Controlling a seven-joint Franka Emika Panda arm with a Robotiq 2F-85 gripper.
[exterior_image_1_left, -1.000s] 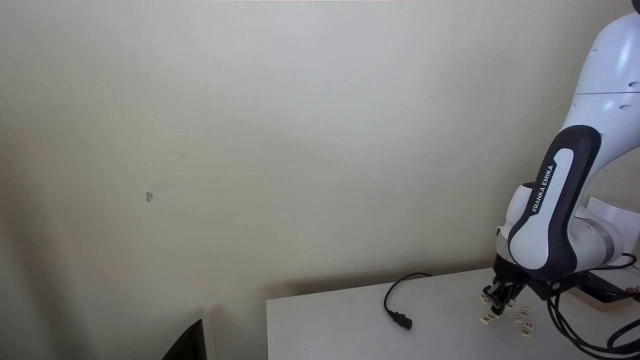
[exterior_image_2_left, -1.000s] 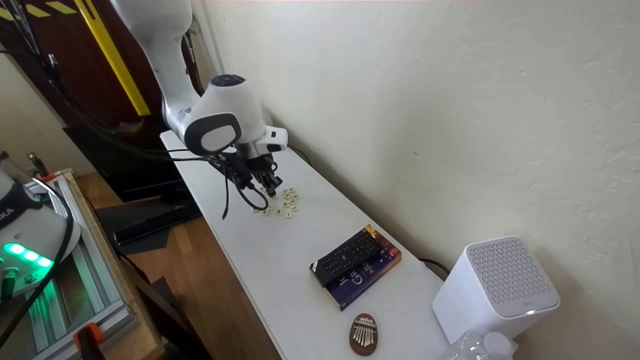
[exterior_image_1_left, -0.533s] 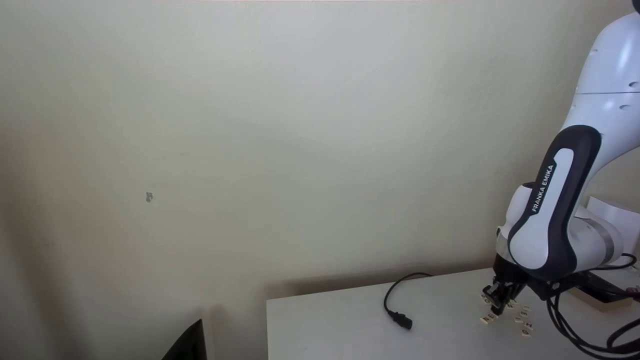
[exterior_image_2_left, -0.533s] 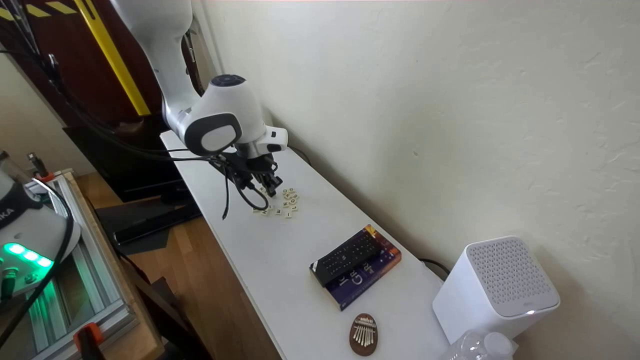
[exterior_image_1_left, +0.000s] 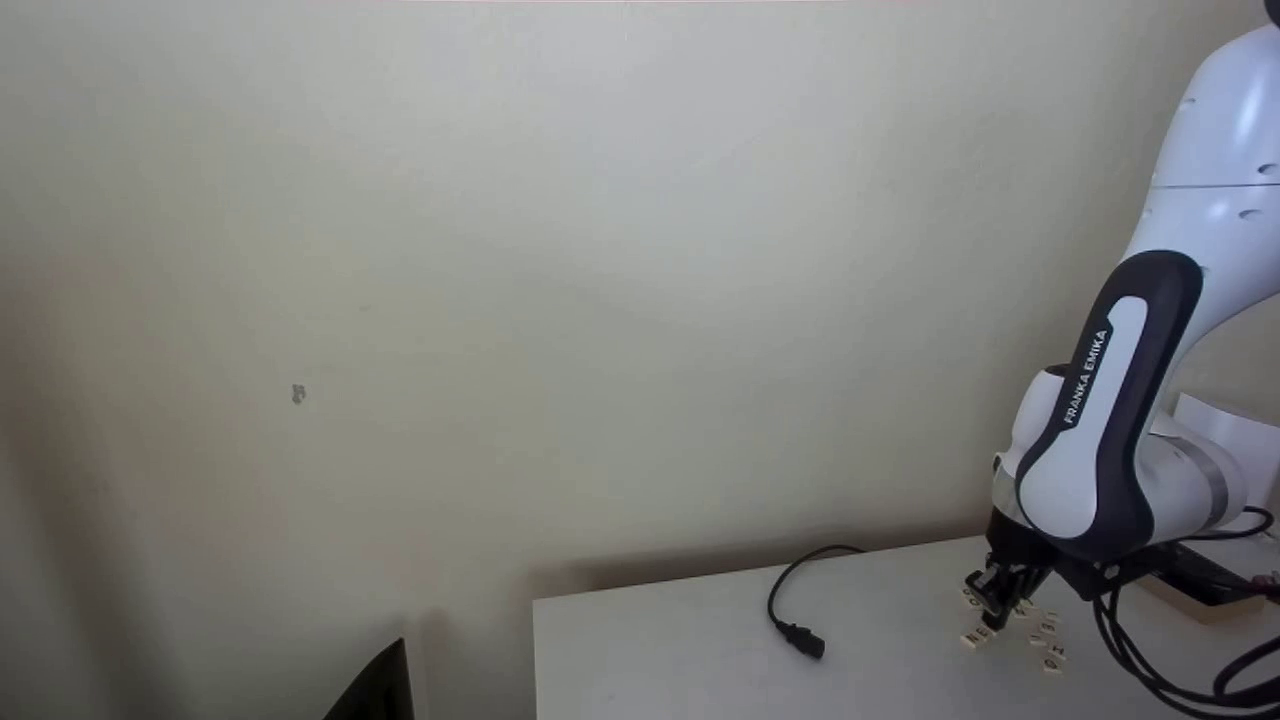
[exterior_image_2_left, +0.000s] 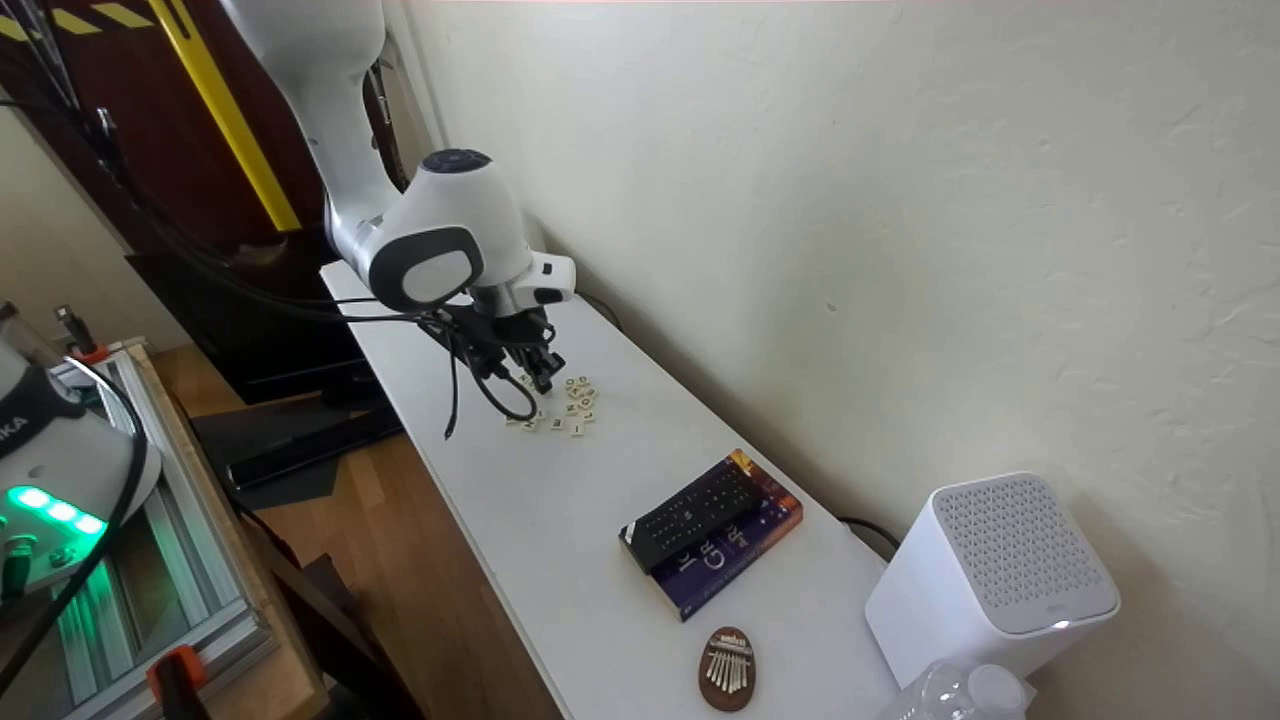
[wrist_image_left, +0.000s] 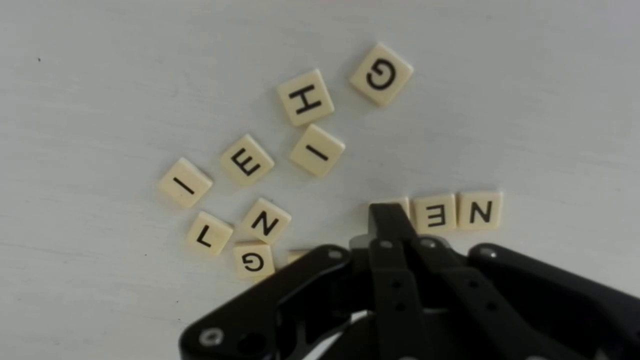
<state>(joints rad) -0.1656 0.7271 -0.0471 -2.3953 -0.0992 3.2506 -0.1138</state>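
My gripper (wrist_image_left: 391, 217) is shut, its fingers pressed together with nothing visible between them. The fingertips cover most of a cream letter tile (wrist_image_left: 404, 202); whether they touch it I cannot tell. Right of that, in a row, lie an E tile (wrist_image_left: 434, 225) and an N tile (wrist_image_left: 480, 222). More tiles are scattered up and to the left, among them an H tile (wrist_image_left: 290, 95), a G tile (wrist_image_left: 381, 98) and an L tile (wrist_image_left: 219, 236). Another tile (wrist_image_left: 298, 256) is mostly hidden behind the gripper's linkage. In both exterior views the gripper (exterior_image_1_left: 992, 620) (exterior_image_2_left: 546, 378) points down low over the tiles.
A black remote control (exterior_image_2_left: 695, 515) rests on a purple book (exterior_image_2_left: 735, 570) on the white table (exterior_image_2_left: 520, 520). Near them are a brown thumb piano (exterior_image_2_left: 727, 670), a white speaker-like box (exterior_image_2_left: 985, 570) and a clear bottle (exterior_image_2_left: 960, 692). A black power cable (exterior_image_1_left: 803, 641) lies by the wall.
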